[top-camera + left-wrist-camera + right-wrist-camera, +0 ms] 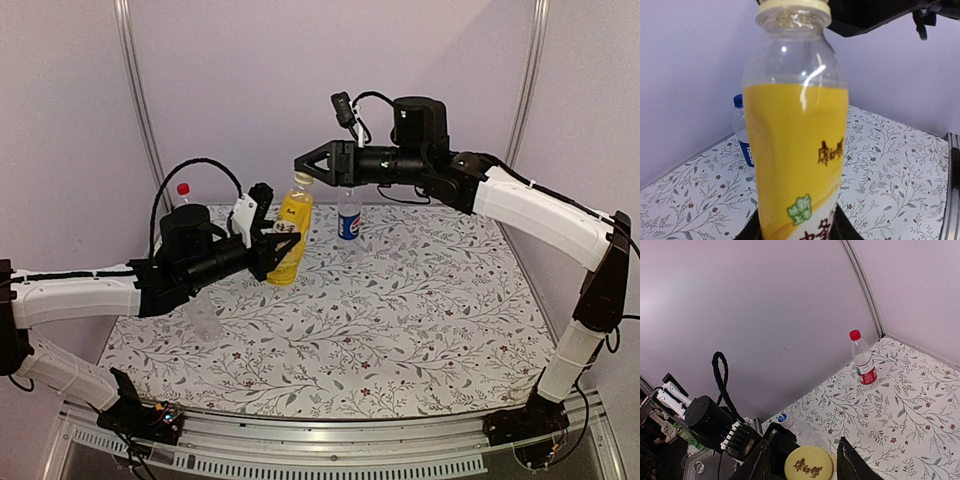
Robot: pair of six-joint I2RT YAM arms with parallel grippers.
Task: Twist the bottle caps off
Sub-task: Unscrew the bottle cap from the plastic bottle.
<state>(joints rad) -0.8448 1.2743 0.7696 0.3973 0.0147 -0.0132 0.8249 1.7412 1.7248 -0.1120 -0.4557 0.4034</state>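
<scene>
Your left tool [284, 245] is mostly hidden behind the yellow bottle [797, 150] in its own camera. Only dark finger edges show at the bottom, clamped on the bottle's lower body, with the forearm reaching in level from the left. Your right tool [802, 462] reaches across from the right over the bottle's top, jaws either side of the yellow cap [809, 466]. The frame edge cuts off the pads, so you cannot tell whether they touch. The bottle leans slightly to the right, with the blue-label bottle [349, 215] just beside it.
</scene>
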